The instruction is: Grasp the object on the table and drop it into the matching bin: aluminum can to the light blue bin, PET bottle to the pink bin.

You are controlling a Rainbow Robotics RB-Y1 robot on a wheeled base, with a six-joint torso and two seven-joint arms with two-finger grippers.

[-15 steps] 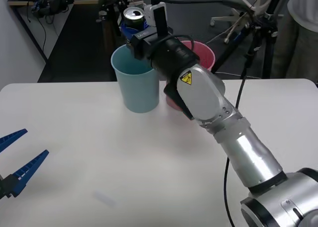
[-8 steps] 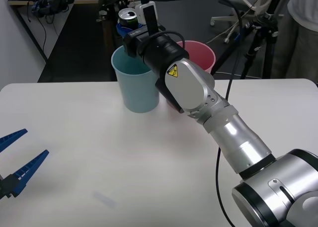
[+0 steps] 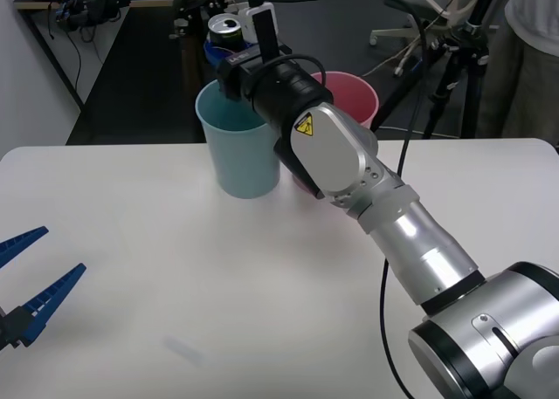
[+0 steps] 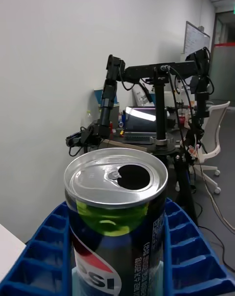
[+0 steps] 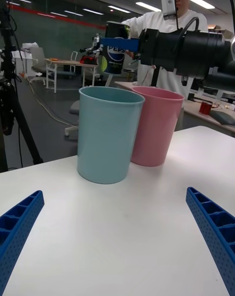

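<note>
Table (image 3: 157,268): white top, bare of the task's thing; grasp and lift done, drop left. Right arm: reaching forward over the bins. Blue bin (image 3: 238,146): upright at the table's far side, touching or just beside the pink bin (image 3: 348,89). Right gripper (image 3: 229,51): blue fingers (image 4: 188,249) pressed against both sides of the can (image 3: 224,32), held upright, above the blue bin's far rim; from the left wrist view the can (image 5: 116,51) seems over the mouth, though how squarely is hard to judge. Left gripper (image 3: 31,285): fingers spread, low at the near left, holding nothing. Change: against a second ago the can sits farther left and farther out; against half a second ago, no visible change.
</note>
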